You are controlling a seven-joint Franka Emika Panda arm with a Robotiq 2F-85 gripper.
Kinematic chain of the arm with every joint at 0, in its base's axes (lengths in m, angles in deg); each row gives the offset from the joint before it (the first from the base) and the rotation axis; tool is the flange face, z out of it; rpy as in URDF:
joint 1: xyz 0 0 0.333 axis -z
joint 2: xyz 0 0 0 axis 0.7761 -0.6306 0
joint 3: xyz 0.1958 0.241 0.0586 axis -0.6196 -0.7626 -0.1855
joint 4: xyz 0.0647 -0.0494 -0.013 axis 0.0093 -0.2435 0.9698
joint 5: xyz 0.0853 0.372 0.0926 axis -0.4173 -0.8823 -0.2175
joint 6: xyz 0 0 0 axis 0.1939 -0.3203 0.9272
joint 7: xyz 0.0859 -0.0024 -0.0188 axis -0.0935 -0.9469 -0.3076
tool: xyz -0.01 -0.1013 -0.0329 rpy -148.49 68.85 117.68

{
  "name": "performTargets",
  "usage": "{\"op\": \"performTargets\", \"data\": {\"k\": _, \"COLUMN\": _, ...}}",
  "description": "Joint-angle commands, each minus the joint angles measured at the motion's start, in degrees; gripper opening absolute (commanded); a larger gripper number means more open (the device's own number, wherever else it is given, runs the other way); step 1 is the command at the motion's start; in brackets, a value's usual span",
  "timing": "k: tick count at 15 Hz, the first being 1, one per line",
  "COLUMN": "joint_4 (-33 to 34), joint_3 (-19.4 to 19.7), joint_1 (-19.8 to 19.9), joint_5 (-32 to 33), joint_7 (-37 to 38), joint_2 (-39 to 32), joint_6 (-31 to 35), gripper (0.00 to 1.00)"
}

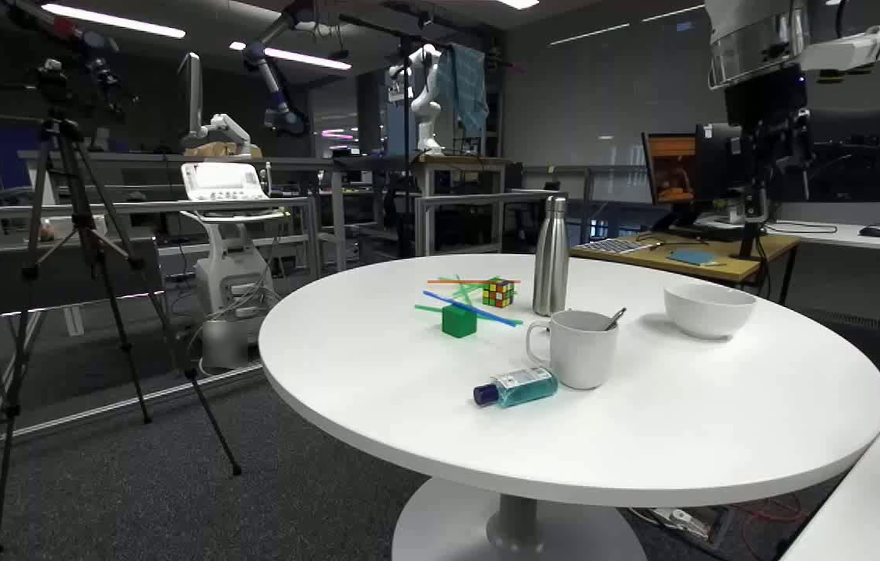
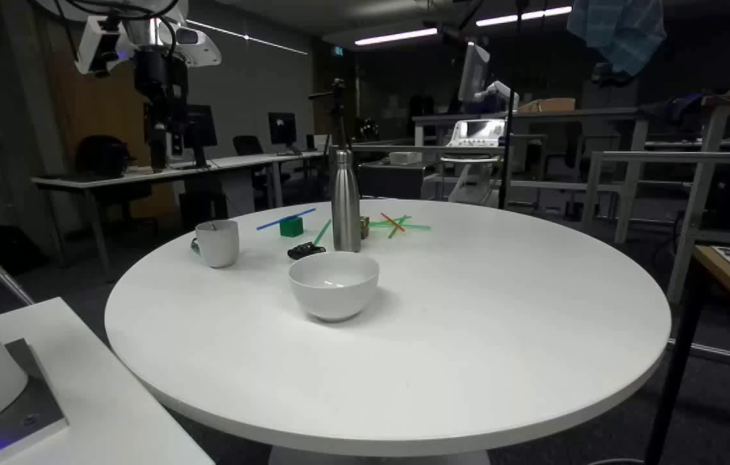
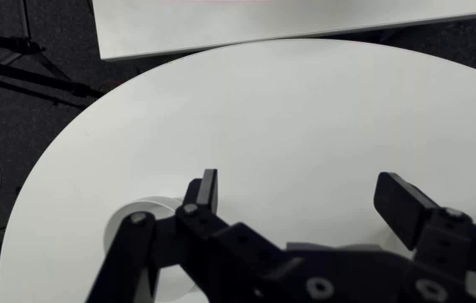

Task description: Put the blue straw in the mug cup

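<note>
The blue straw (image 1: pixel 483 313) lies tilted across the top of the green cube (image 1: pixel 459 320); it also shows in an exterior view (image 2: pixel 274 223). The white mug cup (image 1: pixel 584 354) stands upright with a dark stick (image 1: pixel 615 318) in it; it also shows in an exterior view (image 2: pixel 218 245). My gripper (image 3: pixel 297 179) is open and empty. It hangs high above the table, apart from the straw and mug, in both exterior views (image 1: pixel 775 179) (image 2: pixel 168 139). The straw does not show in the wrist view. A white round vessel (image 3: pixel 113 227) there is partly hidden by a finger; I cannot tell which.
A steel bottle (image 1: pixel 550 257), a white bowl (image 1: pixel 709 310), a Rubik's cube (image 1: pixel 498 293) and a teal gel bottle (image 1: pixel 522 387) are on the round table (image 2: pixel 500 361). Green straws (image 2: pixel 417 227), an orange straw (image 2: pixel 393 222) and a black object (image 2: pixel 306 250) lie nearby.
</note>
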Motion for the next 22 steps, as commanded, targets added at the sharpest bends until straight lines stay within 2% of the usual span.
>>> {"op": "performTargets", "data": {"k": 1, "joint_4": 0.1, "joint_3": 0.7, "joint_1": -0.8, "joint_5": 0.4, "joint_7": 0.4, "joint_2": -0.1, "joint_6": -0.1, "gripper": 1.0}}
{"op": "performTargets", "data": {"k": 8, "joint_4": 0.1, "joint_3": 0.7, "joint_1": -0.8, "joint_5": 0.4, "joint_7": 0.4, "joint_2": -0.1, "joint_6": -0.1, "gripper": 1.0}}
{"op": "performTargets", "data": {"k": 11, "joint_4": 0.3, "joint_3": 0.3, "joint_1": -0.1, "joint_5": 1.4, "joint_7": 1.7, "joint_2": -3.2, "joint_6": 8.5, "gripper": 1.0}}
{"op": "performTargets", "data": {"k": 14, "joint_4": 1.4, "joint_3": 0.3, "joint_1": -0.5, "joint_5": 1.7, "joint_7": -0.3, "joint_2": -7.7, "joint_6": 19.4, "gripper": 1.0}}
{"op": "performTargets", "data": {"k": 17, "joint_4": 3.2, "joint_3": -0.2, "joint_1": -0.5, "joint_5": 2.9, "joint_7": -1.2, "joint_2": -13.0, "joint_6": 27.6, "gripper": 1.0}}
{"op": "performTargets", "data": {"k": 22, "joint_4": 9.7, "joint_3": -1.4, "joint_1": -2.1, "joint_5": 4.6, "joint_7": -3.2, "joint_2": -23.2, "joint_6": 33.5, "gripper": 1.0}}
